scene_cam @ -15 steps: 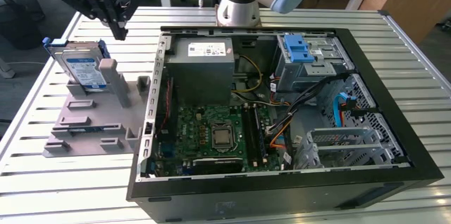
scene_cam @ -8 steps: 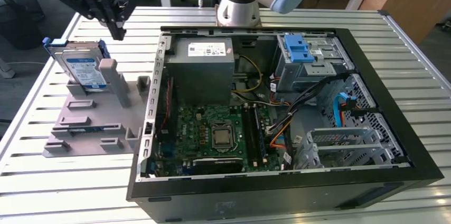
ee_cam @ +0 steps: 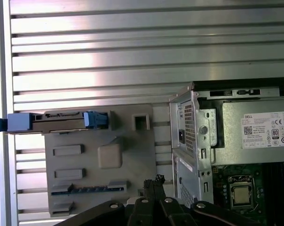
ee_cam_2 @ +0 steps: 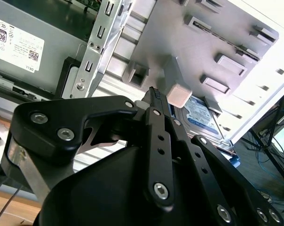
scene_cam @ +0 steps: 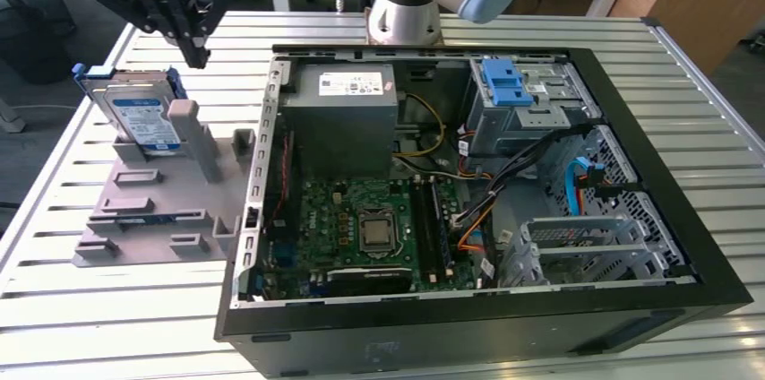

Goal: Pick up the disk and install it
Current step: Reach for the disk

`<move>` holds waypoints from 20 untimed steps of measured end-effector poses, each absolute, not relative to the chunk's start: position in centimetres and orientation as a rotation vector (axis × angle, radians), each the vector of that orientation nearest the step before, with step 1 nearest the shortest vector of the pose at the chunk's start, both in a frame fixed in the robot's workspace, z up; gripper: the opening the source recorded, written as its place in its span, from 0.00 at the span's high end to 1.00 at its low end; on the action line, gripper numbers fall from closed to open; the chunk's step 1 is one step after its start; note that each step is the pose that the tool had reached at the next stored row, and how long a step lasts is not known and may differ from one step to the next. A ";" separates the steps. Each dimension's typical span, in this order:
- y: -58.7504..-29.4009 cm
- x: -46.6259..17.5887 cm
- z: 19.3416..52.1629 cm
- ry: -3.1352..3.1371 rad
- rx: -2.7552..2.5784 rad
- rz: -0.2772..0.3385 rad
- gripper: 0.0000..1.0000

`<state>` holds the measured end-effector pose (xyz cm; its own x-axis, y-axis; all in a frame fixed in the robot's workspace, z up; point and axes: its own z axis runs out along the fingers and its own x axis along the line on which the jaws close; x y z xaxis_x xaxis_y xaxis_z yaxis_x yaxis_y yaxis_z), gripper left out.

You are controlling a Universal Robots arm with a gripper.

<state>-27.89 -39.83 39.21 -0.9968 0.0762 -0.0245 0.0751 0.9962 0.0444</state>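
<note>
The disk (scene_cam: 138, 116) stands on edge in the grey holder (scene_cam: 156, 205) at the exterior view's left, silver with a white-and-blue label and a blue bracket around it. My gripper (scene_cam: 195, 57) hangs above and slightly behind it, shut, with nothing between its fingers and a clear gap down to the disk. In the first wrist view the disk (ee_cam: 57, 121) is seen edge-on with blue bracket ends, across the holder from my gripper (ee_cam: 153, 181). In the second wrist view the disk's label (ee_cam_2: 203, 115) lies just past my gripper (ee_cam_2: 153, 92).
An open computer case (scene_cam: 478, 326) lies on the slatted metal table (scene_cam: 143, 326), right of the holder. Inside are a grey power supply (scene_cam: 347, 116), a motherboard (scene_cam: 371, 228), a drive bay with a blue latch (scene_cam: 508, 89) and loose cables. The arm's base (scene_cam: 404, 12) stands behind the case.
</note>
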 end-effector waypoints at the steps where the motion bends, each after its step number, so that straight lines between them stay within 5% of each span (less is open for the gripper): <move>1: -39.8 -27.9 39.2 3.113 0.118 0.068 0.89; 20: -39.8 -28.9 39.2 3.112 0.118 0.068 0.89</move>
